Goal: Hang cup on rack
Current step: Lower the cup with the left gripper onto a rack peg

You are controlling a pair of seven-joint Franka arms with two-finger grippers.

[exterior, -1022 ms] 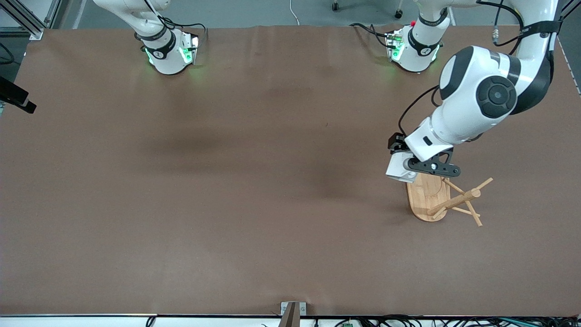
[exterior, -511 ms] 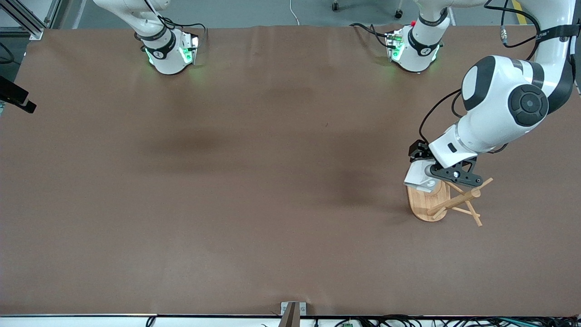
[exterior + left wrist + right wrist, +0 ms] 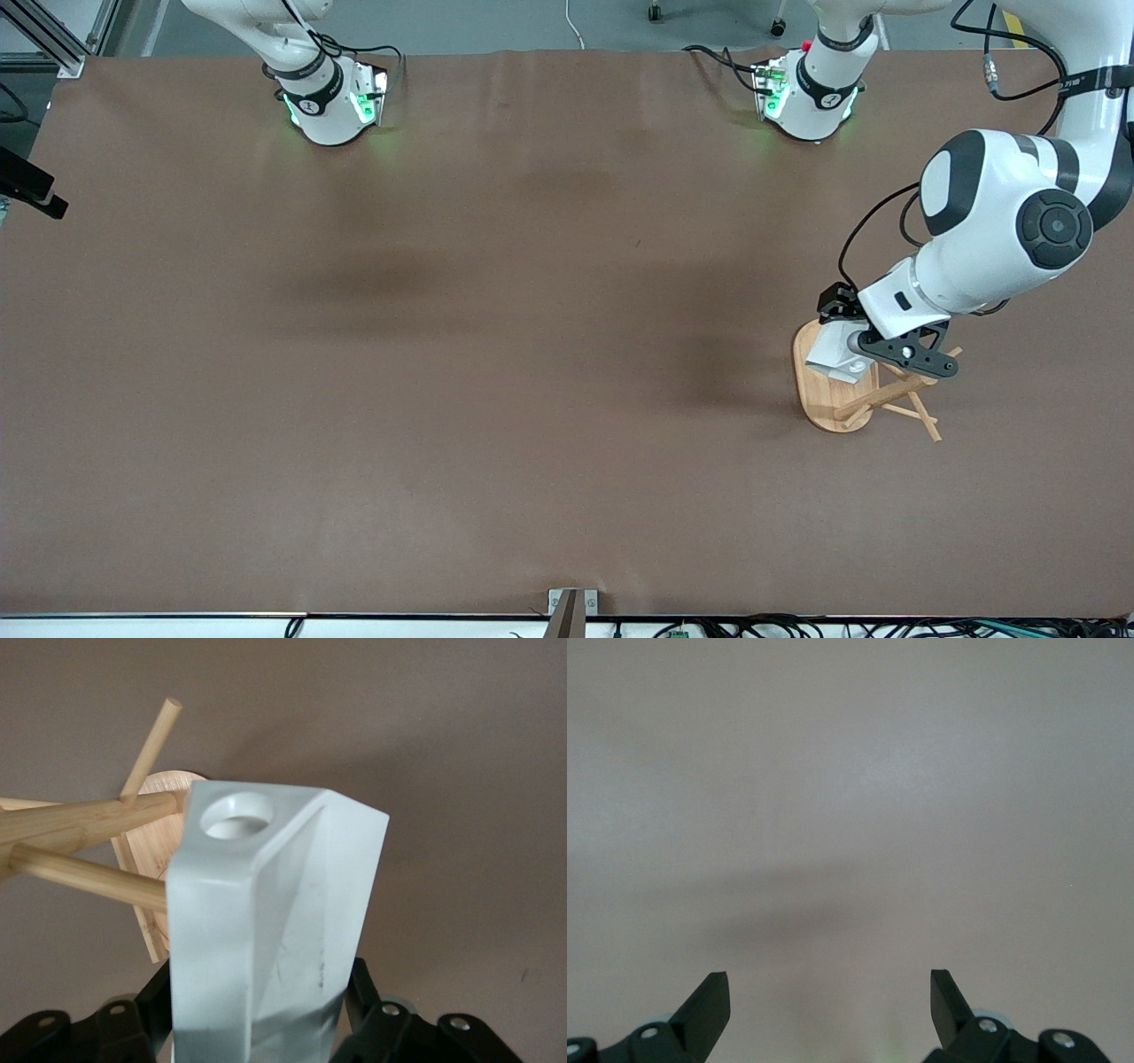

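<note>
A brown table (image 3: 532, 354) covers almost the whole front view, its surface matte and faintly creased near twelve o'clock. Soft dark shadows lie on it around the centre and toward nine o'clock. At six o'clock a small metal bracket (image 3: 572, 604) sits on the table's edge, with black cables (image 3: 797, 627) strung along the strip below it toward five o'clock. A black clamp-like piece (image 3: 31, 190) juts in at nine o'clock. Grey floor (image 3: 532, 22) shows at twelve o'clock.

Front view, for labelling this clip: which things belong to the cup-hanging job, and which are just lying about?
In the job:
- cup, held in the left pincer over the rack
- rack

Lying about:
- nothing else on the table; the right pincer waits open
</note>
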